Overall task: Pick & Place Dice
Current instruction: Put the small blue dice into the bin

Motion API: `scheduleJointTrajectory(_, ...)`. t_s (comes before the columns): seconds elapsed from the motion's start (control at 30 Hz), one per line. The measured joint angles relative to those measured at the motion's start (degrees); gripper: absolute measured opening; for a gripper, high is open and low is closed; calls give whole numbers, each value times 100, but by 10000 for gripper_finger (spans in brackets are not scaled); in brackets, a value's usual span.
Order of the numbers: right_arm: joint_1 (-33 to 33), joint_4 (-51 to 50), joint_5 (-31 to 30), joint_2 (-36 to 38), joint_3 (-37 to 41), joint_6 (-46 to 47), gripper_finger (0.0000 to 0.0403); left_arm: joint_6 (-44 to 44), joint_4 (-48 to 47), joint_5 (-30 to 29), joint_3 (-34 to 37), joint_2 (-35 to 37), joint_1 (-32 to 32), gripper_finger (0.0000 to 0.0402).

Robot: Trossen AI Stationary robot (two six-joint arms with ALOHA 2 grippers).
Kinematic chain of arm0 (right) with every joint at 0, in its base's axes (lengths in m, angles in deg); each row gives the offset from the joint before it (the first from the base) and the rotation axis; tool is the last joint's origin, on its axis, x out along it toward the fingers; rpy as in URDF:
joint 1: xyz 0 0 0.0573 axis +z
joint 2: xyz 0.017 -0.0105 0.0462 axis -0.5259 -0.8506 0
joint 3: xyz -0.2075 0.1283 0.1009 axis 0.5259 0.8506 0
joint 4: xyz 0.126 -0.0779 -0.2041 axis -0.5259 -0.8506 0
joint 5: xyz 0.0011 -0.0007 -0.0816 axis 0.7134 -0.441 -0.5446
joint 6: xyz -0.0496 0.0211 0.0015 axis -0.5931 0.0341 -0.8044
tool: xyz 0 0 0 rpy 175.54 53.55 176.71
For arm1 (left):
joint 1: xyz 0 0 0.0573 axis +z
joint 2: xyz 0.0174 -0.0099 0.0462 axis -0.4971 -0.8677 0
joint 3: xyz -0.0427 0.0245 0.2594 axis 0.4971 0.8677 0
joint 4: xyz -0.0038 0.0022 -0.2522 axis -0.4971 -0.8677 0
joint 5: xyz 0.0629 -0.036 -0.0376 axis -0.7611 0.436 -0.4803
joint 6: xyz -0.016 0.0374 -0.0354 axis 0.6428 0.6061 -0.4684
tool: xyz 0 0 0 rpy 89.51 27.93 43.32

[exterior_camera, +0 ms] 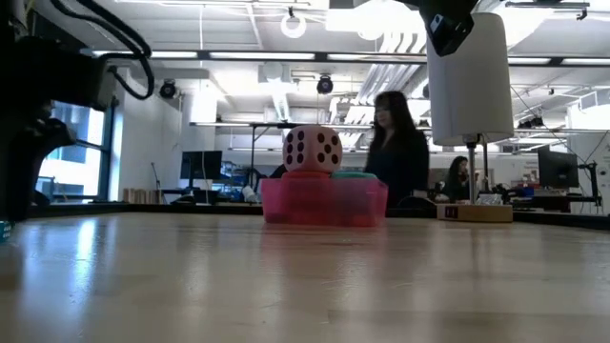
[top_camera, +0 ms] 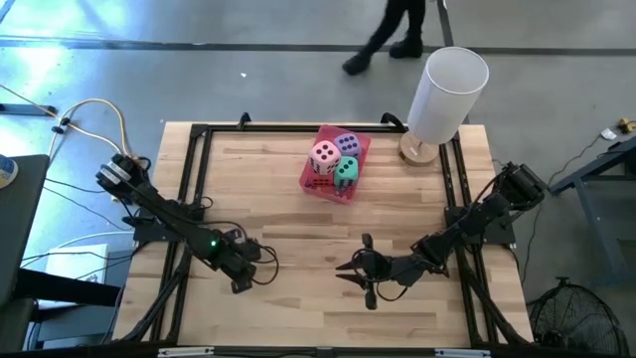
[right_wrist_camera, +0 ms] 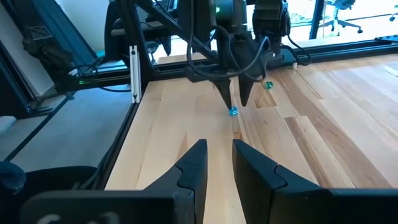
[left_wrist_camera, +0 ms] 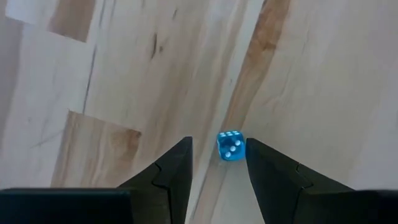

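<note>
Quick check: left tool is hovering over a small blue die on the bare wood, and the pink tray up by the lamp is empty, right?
Not quite. The pink tray is not empty: the high view shows pink, purple and teal dice in it. The left tool does straddle the small blue die.

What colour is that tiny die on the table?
Blue with white pips, best seen in the left wrist view.

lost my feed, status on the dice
Left gripper open over tiny blue die. Right gripper open, empty. Pink, purple, teal soft dice in pink tray. Nothing blocking.
</note>
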Motion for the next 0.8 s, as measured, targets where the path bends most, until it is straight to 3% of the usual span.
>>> scheduleJointTrajectory(0.63, 0, -31, 1, 0, 0, 13, 65, 379, 198, 175, -17, -425, 2, 142)
scheduleJointTrajectory(0.8, 0, -44, 1, 0, 1, 107, 65, 394, 206, 180, -11, -430, 4, 121)
